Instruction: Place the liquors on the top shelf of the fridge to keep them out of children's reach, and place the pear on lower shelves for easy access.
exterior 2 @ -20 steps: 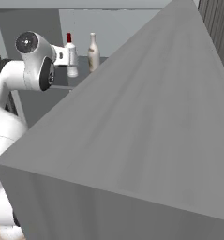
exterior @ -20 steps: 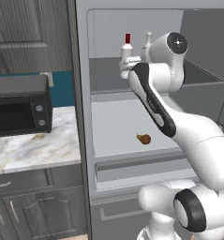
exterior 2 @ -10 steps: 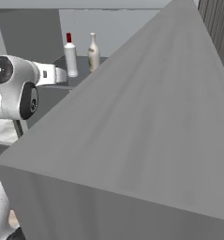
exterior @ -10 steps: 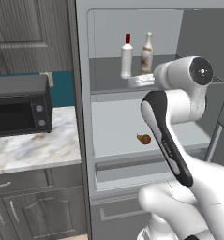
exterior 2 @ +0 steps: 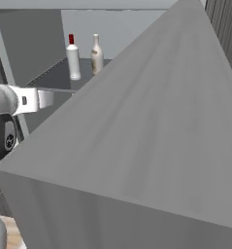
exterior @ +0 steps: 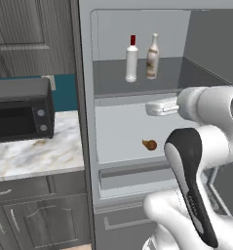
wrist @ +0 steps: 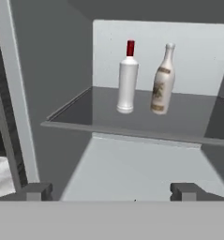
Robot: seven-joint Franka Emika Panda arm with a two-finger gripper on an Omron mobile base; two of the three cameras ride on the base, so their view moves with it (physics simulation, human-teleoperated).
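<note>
Both liquors stand upright side by side on the dark top shelf (exterior: 110,78) of the open fridge (exterior: 86,146): a white bottle with a red cap (exterior: 131,59) (wrist: 127,79) (exterior 2: 73,57) and a pale slim-necked bottle with a brownish label (exterior: 152,57) (wrist: 162,80) (exterior 2: 96,54). The small brown pear (exterior: 149,144) lies on the pale lower shelf (exterior: 118,141). My gripper (exterior: 154,107) (wrist: 111,192) (exterior 2: 44,98) hovers open and empty in front of the fridge, just below the top shelf's front edge and apart from the bottles.
A black microwave (exterior: 20,110) sits on the marble counter (exterior: 45,156) left of the fridge, with dark cabinets below. A drawer front (exterior: 132,177) lies under the lower shelf. The grey fridge door (exterior 2: 151,146) blocks most of the right base view.
The hand has drawn back from the bottles on the top shelf and come out toward the fridge's front, slightly lower. The jaws stayed open. Bottles and pear have not moved.
</note>
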